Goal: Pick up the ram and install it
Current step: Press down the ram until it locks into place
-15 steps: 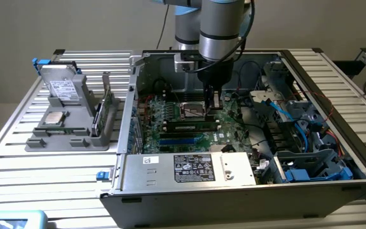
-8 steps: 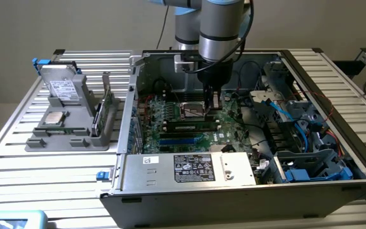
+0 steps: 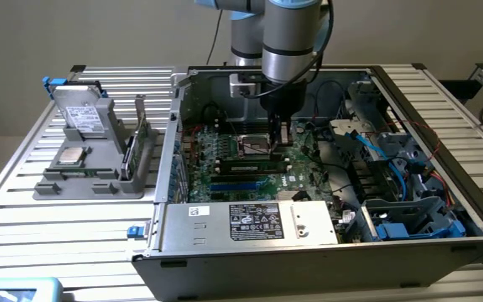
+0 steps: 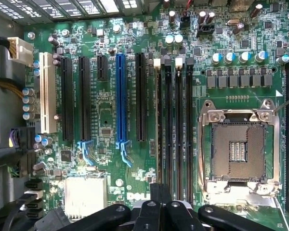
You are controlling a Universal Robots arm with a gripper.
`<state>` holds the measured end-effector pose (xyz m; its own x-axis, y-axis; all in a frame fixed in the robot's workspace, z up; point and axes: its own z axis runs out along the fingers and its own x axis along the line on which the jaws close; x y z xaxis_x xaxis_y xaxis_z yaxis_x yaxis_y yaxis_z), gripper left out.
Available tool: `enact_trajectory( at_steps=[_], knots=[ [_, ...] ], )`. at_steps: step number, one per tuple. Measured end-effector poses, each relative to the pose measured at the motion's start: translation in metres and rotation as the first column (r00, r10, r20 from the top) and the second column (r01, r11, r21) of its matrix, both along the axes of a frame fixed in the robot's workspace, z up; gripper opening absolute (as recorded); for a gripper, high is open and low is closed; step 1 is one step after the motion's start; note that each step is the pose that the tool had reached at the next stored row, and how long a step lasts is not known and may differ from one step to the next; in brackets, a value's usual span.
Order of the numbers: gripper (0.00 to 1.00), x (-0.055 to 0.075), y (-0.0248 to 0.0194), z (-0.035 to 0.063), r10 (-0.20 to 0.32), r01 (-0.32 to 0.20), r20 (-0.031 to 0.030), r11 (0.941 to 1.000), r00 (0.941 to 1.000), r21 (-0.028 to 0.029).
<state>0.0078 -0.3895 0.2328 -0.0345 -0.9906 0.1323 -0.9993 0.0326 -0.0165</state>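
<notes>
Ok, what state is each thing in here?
ram: standing on edge in a slot on the motherboard, below the hand.
hand: lowered inside the case, over the ram's end.
processor socket: empty, contacts exposed.
computer case: interior open.
processor chip: lying flat in the grey holder.

hand [image 3: 279, 139] over motherboard [image 3: 241, 167] | in case [image 3: 326, 251] (holder [image 3: 99, 170] beside)

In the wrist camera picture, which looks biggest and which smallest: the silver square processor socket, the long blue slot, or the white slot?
1. Silver square processor socket, clearly largest.
2. Long blue slot and white slot: the blue one looking longer, the white one wider, so I won't rank them.
</notes>
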Motion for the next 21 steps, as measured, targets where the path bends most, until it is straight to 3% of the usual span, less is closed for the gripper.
enact_trajectory(
  at_steps=[3,6,9,21],
  knots=[
    [0.11,-0.0005,0.0008,-0.0008,0.0,0.0,0.0019,0.9999,1.0,-0.0103],
    [0.11,-0.0015,0.0016,-0.0014,0.0,0.0,0.0019,0.9999,1.0,-0.0157],
    [0.11,-0.0025,0.0033,-0.0023,0.0,0.0,0.0024,0.9999,1.0,-0.016],
    [0.11,-0.0023,0.0034,-0.0046,0.0,0.0,0.0067,0.9999,1.0,-0.0149]
  ],
)
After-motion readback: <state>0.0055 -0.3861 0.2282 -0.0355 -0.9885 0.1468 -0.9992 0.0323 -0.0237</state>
